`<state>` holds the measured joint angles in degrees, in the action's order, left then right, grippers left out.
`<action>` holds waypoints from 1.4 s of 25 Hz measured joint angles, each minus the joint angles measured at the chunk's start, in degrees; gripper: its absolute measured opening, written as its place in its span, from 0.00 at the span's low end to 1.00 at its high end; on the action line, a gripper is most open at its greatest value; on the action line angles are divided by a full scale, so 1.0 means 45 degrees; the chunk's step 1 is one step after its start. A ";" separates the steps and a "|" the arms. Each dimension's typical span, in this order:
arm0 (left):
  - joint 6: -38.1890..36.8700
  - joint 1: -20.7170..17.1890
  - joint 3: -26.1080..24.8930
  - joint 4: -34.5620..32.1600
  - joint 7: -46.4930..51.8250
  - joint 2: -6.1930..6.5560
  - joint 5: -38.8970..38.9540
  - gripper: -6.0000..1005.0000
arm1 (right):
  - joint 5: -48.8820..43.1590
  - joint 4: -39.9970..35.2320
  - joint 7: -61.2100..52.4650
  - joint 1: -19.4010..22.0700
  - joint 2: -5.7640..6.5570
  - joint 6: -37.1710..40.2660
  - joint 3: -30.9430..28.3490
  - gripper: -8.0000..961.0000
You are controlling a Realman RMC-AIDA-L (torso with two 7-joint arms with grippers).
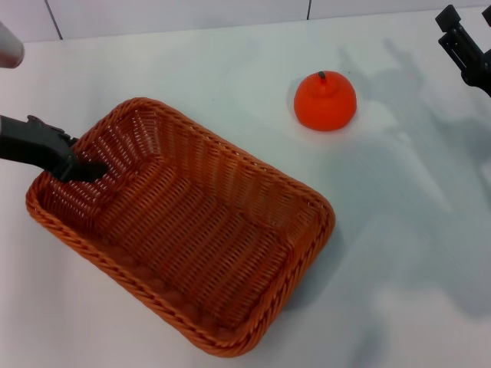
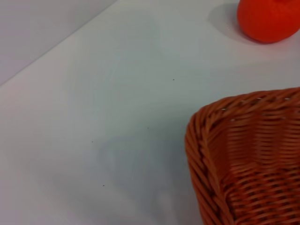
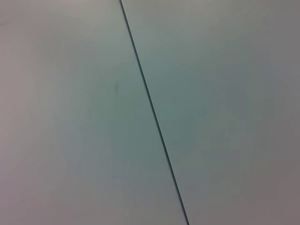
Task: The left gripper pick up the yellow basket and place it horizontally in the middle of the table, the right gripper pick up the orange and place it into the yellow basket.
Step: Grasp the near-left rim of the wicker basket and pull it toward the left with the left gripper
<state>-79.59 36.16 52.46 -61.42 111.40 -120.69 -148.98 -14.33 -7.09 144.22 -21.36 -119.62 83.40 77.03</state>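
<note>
I see a pale wall (image 1: 192, 15) running along the far edge of the white work surface, well beyond where the left gripper (image 1: 84, 170) sits. Two thin dark seams (image 1: 52, 19) split it into panels. My right wrist feed shows one such seam (image 3: 150, 105) slanting across flat grey-white panelling. Soft, diffuse shadows (image 1: 399, 84) fall near the right gripper (image 1: 464, 50).

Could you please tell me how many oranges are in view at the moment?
1. The orange sits on the table, outside and beyond the orange-brown basket, toward the right. The basket's interior shows no fruit; none seems hidden.
</note>
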 joint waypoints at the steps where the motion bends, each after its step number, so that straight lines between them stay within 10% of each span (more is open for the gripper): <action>1: -0.0048 -0.0010 -0.0020 -0.0064 -0.0007 -0.0010 -0.0022 0.62 | 0.0000 -0.0002 0.0000 -0.0001 0.0000 -0.0020 -0.0010 0.95; 18: -0.0746 0.0085 0.0062 -0.0614 0.0448 0.0056 -0.0169 0.23 | 0.0086 -0.0008 0.0001 -0.0112 0.0011 -0.0260 -0.0107 0.95; 35: -0.1814 0.1530 0.0022 0.1027 0.4791 0.1214 -0.0261 0.15 | 0.0099 -0.0027 0.0014 -0.0415 0.0040 -0.0531 -0.0125 0.94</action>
<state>-87.76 43.04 52.56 -56.80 132.96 -115.23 -150.16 -13.88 -7.21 144.29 -23.23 -119.44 81.01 76.46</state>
